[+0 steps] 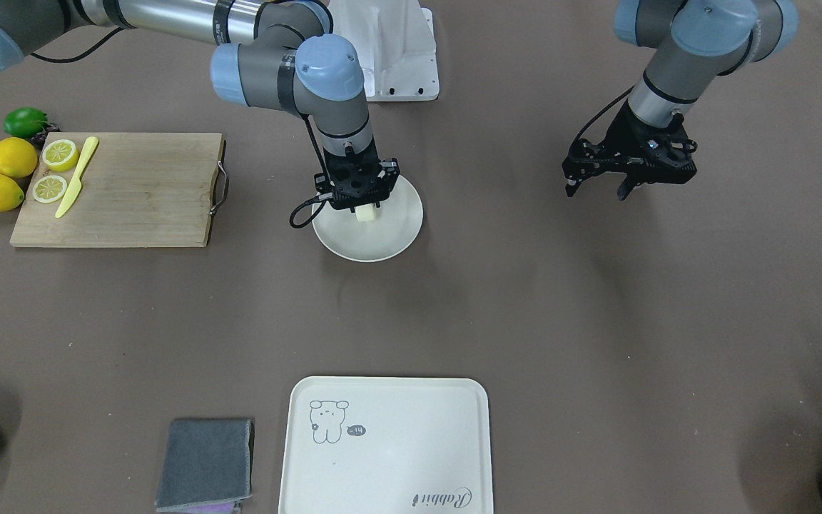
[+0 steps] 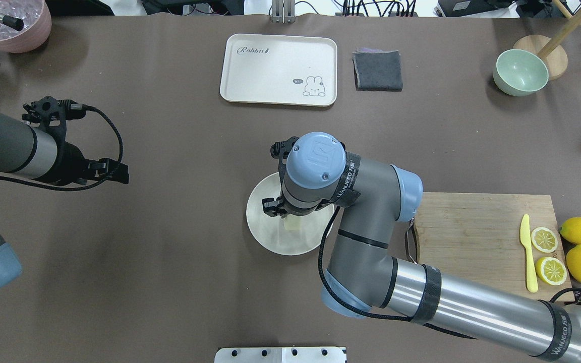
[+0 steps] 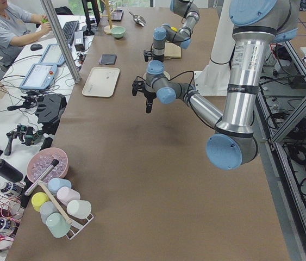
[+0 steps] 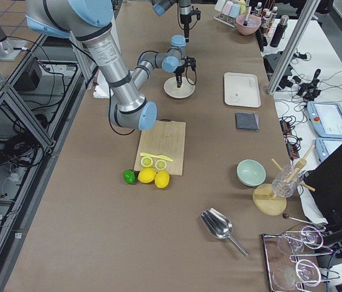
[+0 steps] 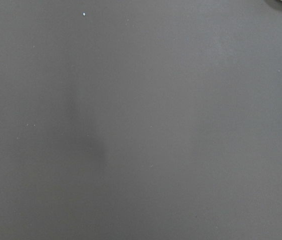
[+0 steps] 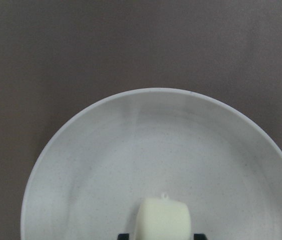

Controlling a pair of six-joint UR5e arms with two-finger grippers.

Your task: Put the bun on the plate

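Observation:
The bun (image 1: 366,213), a small pale cream stub, sits low over the off-white round plate (image 1: 382,239) near the table's middle. My right gripper (image 1: 363,205) points straight down over the plate and is shut on the bun. In the right wrist view the bun (image 6: 162,219) shows between dark fingertips, just above the plate (image 6: 105,165). From overhead, the right wrist hides most of the bun (image 2: 293,222) on the plate (image 2: 270,237). My left gripper (image 1: 599,189) hangs open and empty over bare table, far from the plate.
A wooden cutting board (image 1: 133,189) carries lemon slices (image 1: 59,154) and a yellow knife (image 1: 77,177), with whole lemons (image 1: 13,157) beside it. A cream tray (image 1: 386,446), a grey cloth (image 1: 205,464), a green bowl (image 2: 520,71) and a pink bowl (image 2: 10,22) line the far side.

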